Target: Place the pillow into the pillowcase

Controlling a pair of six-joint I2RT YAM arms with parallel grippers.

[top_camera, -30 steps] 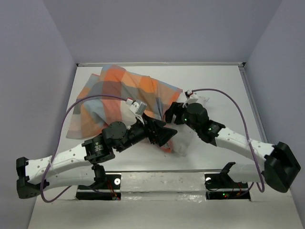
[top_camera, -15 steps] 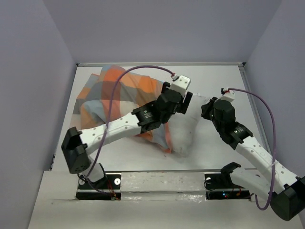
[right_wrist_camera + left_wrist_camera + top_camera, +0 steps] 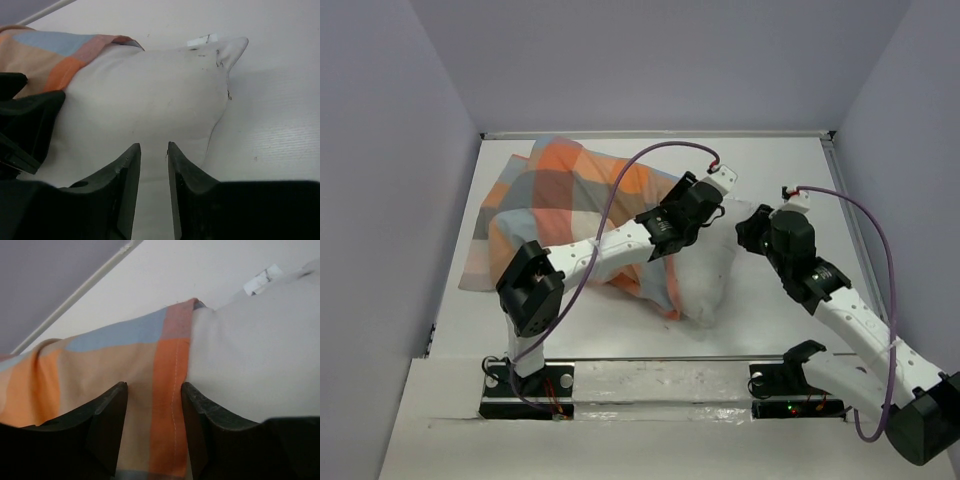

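Within the last 1 second both arms have been moved away from the near edge of the bundle, where the 2 tools had been crowded together. The left arm has been swung across the pillowcase (image 3: 100,355) to its open end. The left tool (image 3: 153,390) is now placed over the orange hem (image 3: 170,370), just where the checked cloth ends and the pillow (image 3: 150,100) emerges. Its jaws, spread wide a moment ago, are being narrowed. They are seen apart, 1 on each side of the hem strip, with nothing clamped yet.

The right tool (image 3: 154,147) has been drawn back to the exposed far end of the pillow. Its jaws were wide, were then closed, and are now set nearly together with a thin slit between them. No pinch of pillow cloth is held there.

The pillow lies on the worktop (image 3: 790,160), partly sheathed. 1 end is covered by the pillowcase, while the white end nearer the right arm is bare. The shift is judged to be a re-grip: the hem is to be taken and drawn further over the pillow while the bare end is steadied or pushed in.
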